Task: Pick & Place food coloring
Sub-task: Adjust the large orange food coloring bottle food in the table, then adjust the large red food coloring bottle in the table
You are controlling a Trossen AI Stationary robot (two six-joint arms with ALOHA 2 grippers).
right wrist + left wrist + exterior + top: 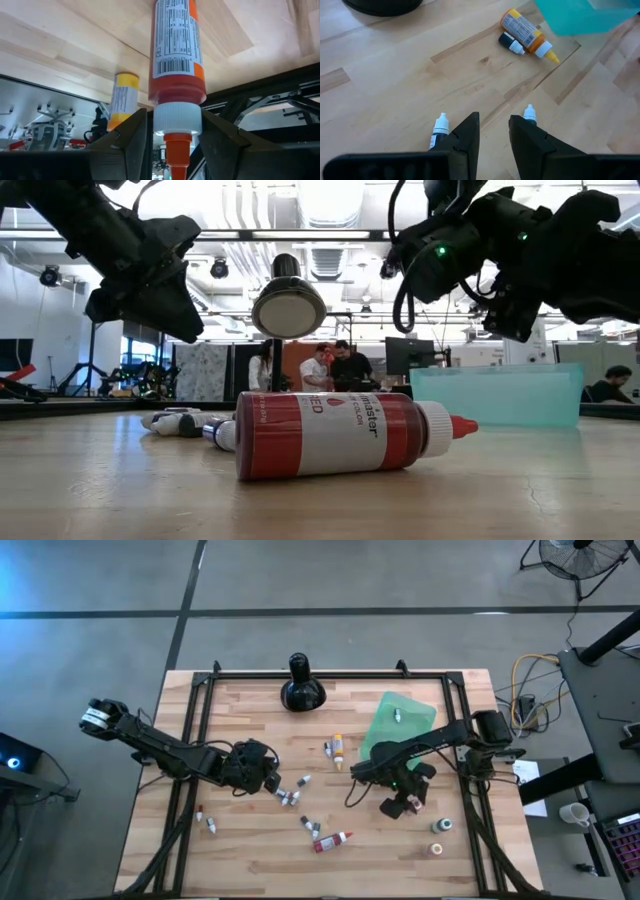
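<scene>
Two arms hide much from you: the left gripper (268, 778) hangs narrow and empty over small vials (292, 796); the right gripper (170, 132) straddles an orange bottle (175, 50), grip uncertain, near the table's right side.

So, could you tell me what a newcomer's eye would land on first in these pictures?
Probably the red bottle lying on its side close to the low camera, near the table's front edge. Next, the right gripper with an orange bottle between its fingers, and the teal bin at the right rear.
</scene>
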